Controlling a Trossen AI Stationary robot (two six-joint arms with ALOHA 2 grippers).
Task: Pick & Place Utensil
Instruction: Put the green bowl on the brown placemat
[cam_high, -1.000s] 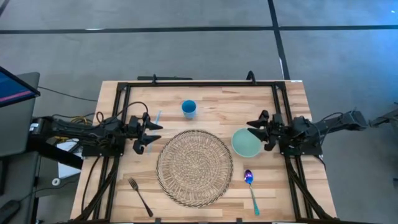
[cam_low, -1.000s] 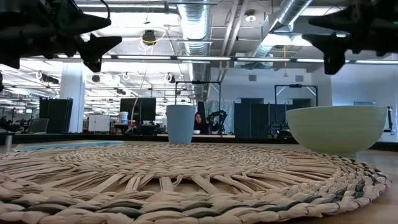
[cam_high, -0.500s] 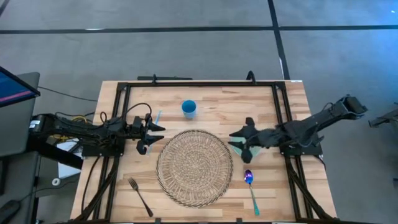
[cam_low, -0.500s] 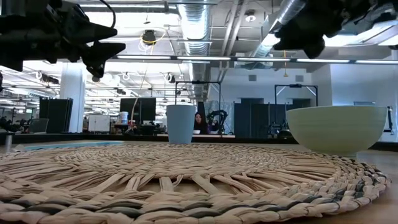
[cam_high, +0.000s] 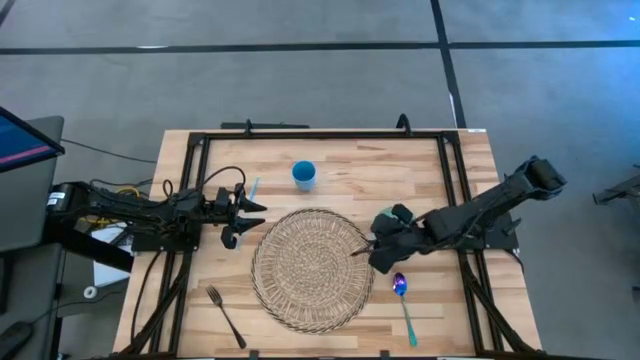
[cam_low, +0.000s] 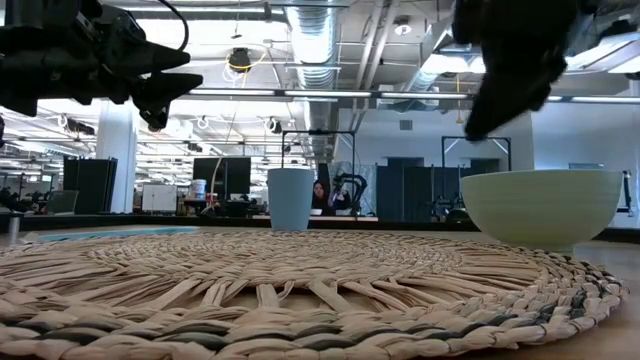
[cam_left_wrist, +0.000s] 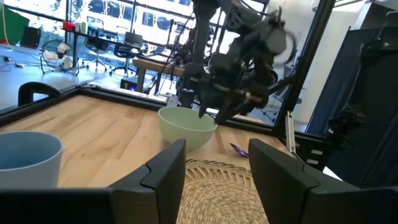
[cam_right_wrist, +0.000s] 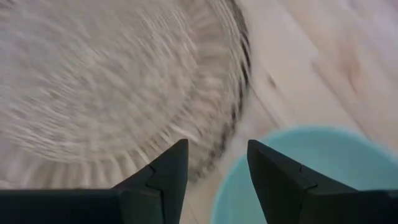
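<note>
A spoon with a purple bowl and a blue handle lies flat on the wood near the front edge, right of the woven placemat. A dark fork lies flat at the mat's front left. My right gripper is open and hovers over the mat's right rim, above the pale green bowl; the arm covers most of the bowl in the high view. My left gripper is open and hangs in the air at the mat's left side.
A blue cup stands upright behind the mat. The green bowl sits on the wood right of the mat. A black frame runs around the tabletop. Bare wood lies between the fork and the spoon along the front edge.
My right arm has reached out from the table's right edge toward the middle, coming over the bowl and tipping its fingers downward, with the gripper staying open. The left gripper has crept slightly toward the mat. Nothing on the table has moved.
</note>
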